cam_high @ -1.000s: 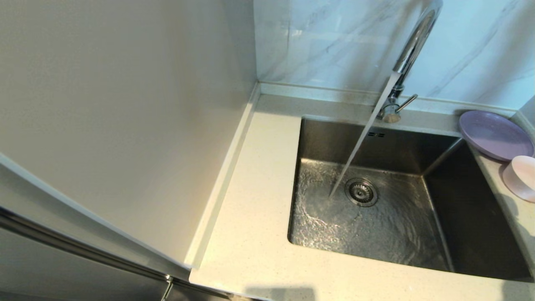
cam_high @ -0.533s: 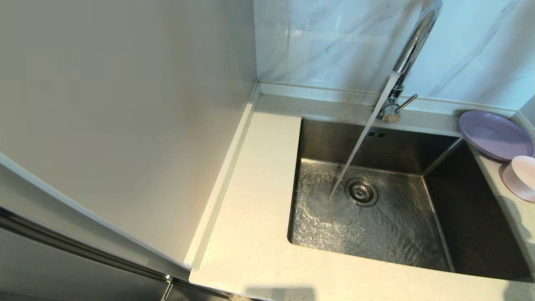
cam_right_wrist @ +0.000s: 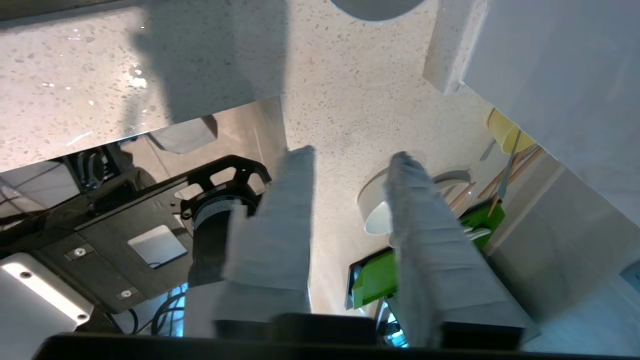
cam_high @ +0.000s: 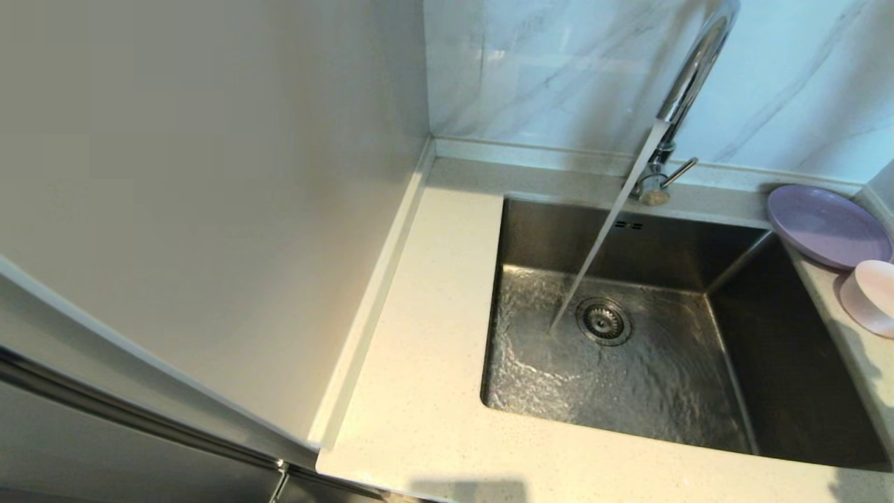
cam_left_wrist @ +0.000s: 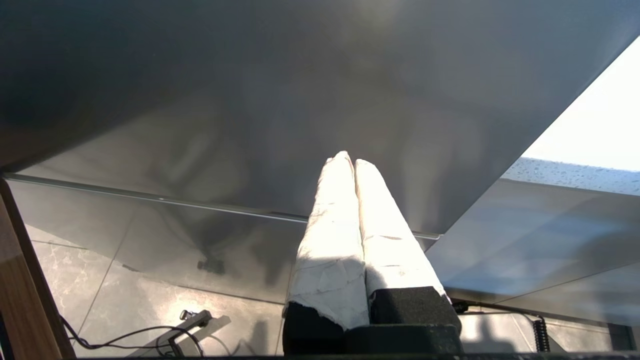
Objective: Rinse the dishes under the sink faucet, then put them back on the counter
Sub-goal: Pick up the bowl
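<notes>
The lavender plate (cam_high: pixel 827 225) lies on the counter (cam_high: pixel 419 391) at the sink's back right corner. The pink bowl (cam_high: pixel 871 297) sits just in front of it, at the view's right edge. Water streams from the chrome faucet (cam_high: pixel 688 77) into the steel basin (cam_high: pixel 531 230). Neither gripper shows in the head view. In the right wrist view my right gripper (cam_right_wrist: pixel 353 154) is open over speckled counter (cam_right_wrist: pixel 350 90), with nothing between its fingers. My left gripper (cam_left_wrist: pixel 348 159) is shut and empty, parked low beside a grey cabinet face.
A tall pale panel (cam_high: pixel 209 175) walls off the counter's left side. Marbled tiles (cam_high: pixel 545 70) rise behind the faucet. Past the right gripper lie a white round dish (cam_right_wrist: pixel 375 210), a green item (cam_right_wrist: pixel 372 280) and a yellow cup of utensils (cam_right_wrist: pixel 505 132).
Only the ripples in the basin differ. Plate and bowl have not moved, and no arm enters the head view.
</notes>
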Available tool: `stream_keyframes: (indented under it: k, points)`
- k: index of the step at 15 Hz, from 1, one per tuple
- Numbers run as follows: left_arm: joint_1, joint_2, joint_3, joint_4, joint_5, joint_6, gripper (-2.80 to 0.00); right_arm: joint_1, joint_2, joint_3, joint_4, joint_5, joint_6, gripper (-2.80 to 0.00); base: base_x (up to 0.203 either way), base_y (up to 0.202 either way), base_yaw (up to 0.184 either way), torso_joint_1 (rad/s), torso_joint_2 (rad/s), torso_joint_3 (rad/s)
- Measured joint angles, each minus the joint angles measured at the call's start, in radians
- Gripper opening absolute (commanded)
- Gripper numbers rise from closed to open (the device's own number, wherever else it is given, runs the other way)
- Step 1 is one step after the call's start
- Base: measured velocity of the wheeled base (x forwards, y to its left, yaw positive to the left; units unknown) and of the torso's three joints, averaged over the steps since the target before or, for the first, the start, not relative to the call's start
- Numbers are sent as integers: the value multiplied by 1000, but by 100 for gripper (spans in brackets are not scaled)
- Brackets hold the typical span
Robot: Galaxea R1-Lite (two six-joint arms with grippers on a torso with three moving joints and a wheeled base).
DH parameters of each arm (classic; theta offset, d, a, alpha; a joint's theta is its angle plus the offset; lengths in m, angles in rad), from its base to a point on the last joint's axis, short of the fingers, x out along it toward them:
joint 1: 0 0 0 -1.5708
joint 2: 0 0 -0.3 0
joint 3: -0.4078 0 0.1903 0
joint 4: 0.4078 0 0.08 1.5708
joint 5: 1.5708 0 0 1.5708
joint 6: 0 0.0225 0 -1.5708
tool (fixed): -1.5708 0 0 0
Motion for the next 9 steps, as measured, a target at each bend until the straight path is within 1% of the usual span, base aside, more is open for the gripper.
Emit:
stream_keyframes:
  k: [2,4,6,7,9]
  points:
    - [0,0,0,0,0,0,-280,-2,27,-3,-20,40,4,0,0,0,0,0,0,0]
    - [0,0,0,0,0,0,-280,-15,54,-5,-71,55,6,0,0,0,0,0,0,0]
    - [0,0,0,0,0,0,-280,-33,85,-5,-84,76,11,0,0,0,0,0,0,0]
    - [0,0,0,0,1,0,-280,-48,103,0,-103,106,21,0,0,0,0,0,0,0]
    - [0,0,0,-1,0,0,-280,-83,141,22,-201,179,64,0,0,0,0,0,0,0]
